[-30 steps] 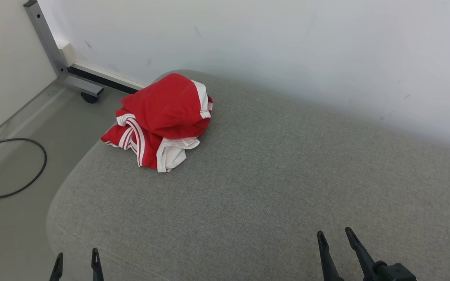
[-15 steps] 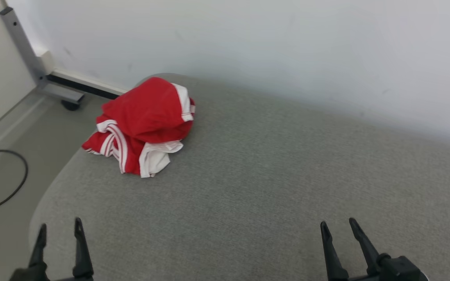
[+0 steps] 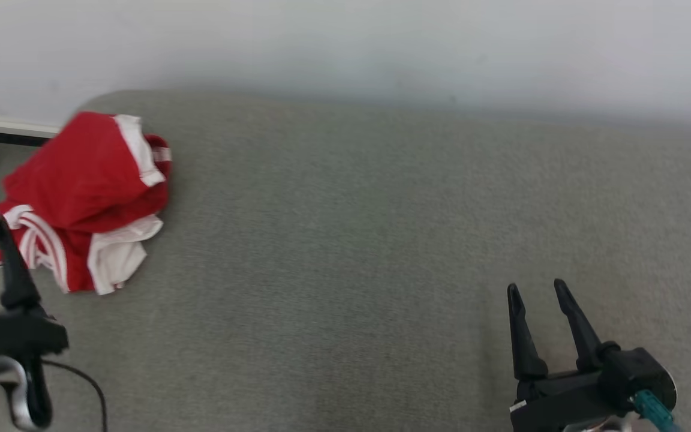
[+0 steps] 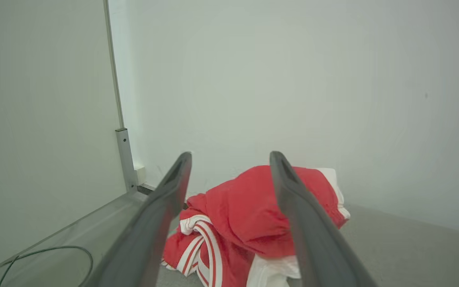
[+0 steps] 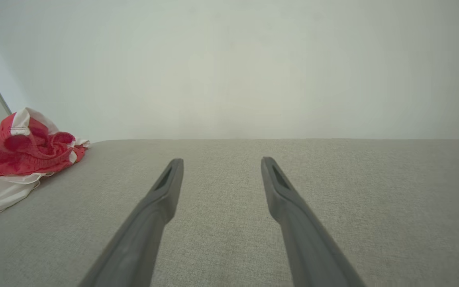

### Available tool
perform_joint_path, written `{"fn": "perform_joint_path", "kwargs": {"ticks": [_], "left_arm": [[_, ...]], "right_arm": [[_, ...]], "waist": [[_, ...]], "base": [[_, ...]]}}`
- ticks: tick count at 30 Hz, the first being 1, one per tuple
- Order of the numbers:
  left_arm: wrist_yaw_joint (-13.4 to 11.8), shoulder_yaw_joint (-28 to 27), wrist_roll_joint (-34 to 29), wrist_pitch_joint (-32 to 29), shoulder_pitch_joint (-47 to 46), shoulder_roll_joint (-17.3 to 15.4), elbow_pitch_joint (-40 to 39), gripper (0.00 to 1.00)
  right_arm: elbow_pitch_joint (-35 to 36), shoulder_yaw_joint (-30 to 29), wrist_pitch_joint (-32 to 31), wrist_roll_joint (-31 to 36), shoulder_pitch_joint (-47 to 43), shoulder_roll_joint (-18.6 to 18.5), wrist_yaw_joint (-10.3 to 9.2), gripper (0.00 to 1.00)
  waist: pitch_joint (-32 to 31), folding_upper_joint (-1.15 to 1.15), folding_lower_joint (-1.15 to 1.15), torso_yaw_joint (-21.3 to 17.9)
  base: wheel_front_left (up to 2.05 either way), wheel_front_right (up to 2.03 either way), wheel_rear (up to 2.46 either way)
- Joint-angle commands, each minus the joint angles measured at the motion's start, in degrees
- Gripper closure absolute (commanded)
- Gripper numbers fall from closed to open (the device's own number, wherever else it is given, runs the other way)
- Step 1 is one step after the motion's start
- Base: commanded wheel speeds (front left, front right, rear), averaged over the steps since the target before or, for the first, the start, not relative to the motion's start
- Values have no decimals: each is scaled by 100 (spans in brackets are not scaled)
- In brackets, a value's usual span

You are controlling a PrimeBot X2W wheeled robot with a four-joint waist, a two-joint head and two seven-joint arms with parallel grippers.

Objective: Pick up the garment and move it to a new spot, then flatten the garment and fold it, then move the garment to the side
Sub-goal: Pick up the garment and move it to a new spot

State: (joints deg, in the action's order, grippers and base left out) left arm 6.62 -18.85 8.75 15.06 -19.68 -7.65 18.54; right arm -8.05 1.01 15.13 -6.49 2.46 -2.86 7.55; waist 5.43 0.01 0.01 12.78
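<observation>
Crumpled red garment [image 3: 81,174] (left tool [image 4: 230,155] near)

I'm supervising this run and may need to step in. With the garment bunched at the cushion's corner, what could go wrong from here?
1. The garment sits at the left corner of the grey cushion, near its edge; a nudge from the open fingers of the left gripper could tip it onto the floor.
2. It is crumpled in layers; a pinch may catch one fold and drag the rest.
3. The right gripper hovers far off, likely too far to help.
</observation>
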Motion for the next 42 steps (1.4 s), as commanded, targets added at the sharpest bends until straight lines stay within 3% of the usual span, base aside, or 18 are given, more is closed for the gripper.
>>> {"fn": "perform_joint_path", "kwargs": {"ticks": [1,4,7,16,22,26,30,34,42], "left_arm": [[46,-50,96,19,-272,-92,164,0],[86,-117,384,19,-857,-422,554,0],[77,130,586,18,-1138,-674,977,0],[74,1002,2010,-522,-1897,-1653,2234,0],[76,1368,2520,-1224,-2099,-2044,2919,0],[76,1478,2600,-1433,-2182,-2182,3170,0],[58,1686,2508,-2078,-2358,-2316,3739,0],[13,1782,2464,-2225,-2489,-2313,4080,100],[24,1882,2362,-1583,-2757,-2340,4245,100]], "right_arm": [[29,-36,4,-47,135,0,-12,0],[40,-39,4,-137,271,2,-12,0],[36,-45,4,-192,321,0,-12,0],[21,-51,4,-152,402,2,-12,0],[52,-67,4,-91,418,2,-12,0],[81,-66,4,-88,381,3,-12,0],[85,-64,4,-72,370,3,-12,0],[71,-70,4,-40,403,1,-12,0],[85,-156,4,40,300,2,-12,0]], "waist": [[800,-1,-1,-813],[1038,-1,-1,-1068],[1113,-1,-1,-1180],[1135,-1,-1,-1344],[1148,-1,-1,-1457],[1183,-1,-1,-1495],[1229,-1,-1,-1532],[1228,-1,-1,-1555],[1060,-1,-1,-1456]], "base": [[0,0,0],[0,0,0],[0,0,0],[0,0,0],[0,0,0],[0,0,0],[0,0,0],[0,0,0],[0,0,0]]}}
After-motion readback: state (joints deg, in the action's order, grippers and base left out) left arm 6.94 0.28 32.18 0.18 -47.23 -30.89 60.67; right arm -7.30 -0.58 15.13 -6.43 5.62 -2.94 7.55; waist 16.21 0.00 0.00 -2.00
